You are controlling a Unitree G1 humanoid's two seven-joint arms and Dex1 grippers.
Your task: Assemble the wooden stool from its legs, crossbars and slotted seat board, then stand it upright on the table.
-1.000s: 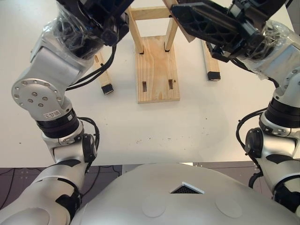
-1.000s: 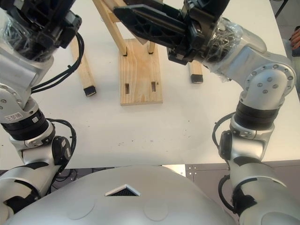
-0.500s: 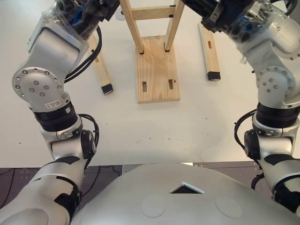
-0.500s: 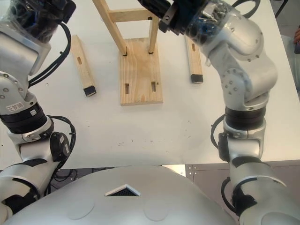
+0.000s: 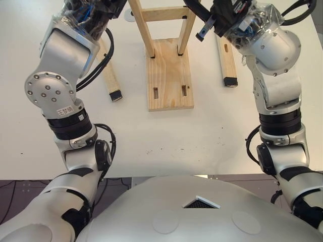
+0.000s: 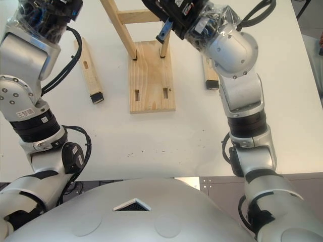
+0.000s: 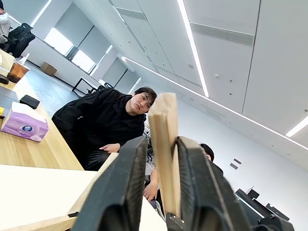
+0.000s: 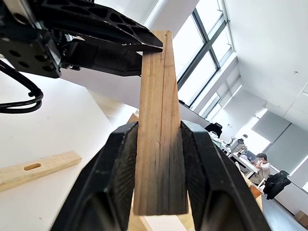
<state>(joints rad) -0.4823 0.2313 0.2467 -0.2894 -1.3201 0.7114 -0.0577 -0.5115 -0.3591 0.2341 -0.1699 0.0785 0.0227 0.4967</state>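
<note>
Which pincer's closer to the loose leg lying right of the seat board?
Right. The right pincer clamps a separate wooden piece, on the loose leg's side of the seat board; the left pincer is on the far side.

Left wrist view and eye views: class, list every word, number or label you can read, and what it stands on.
Purple tissue pack: small print, too blurred to read.
Pale wooden slotted seat board: none.
Upright pale wooden leg frame: none.
Loose wooden legs with black caps: none.

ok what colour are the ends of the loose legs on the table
Black caps on pale wooden legs; best in left eye view.
</note>
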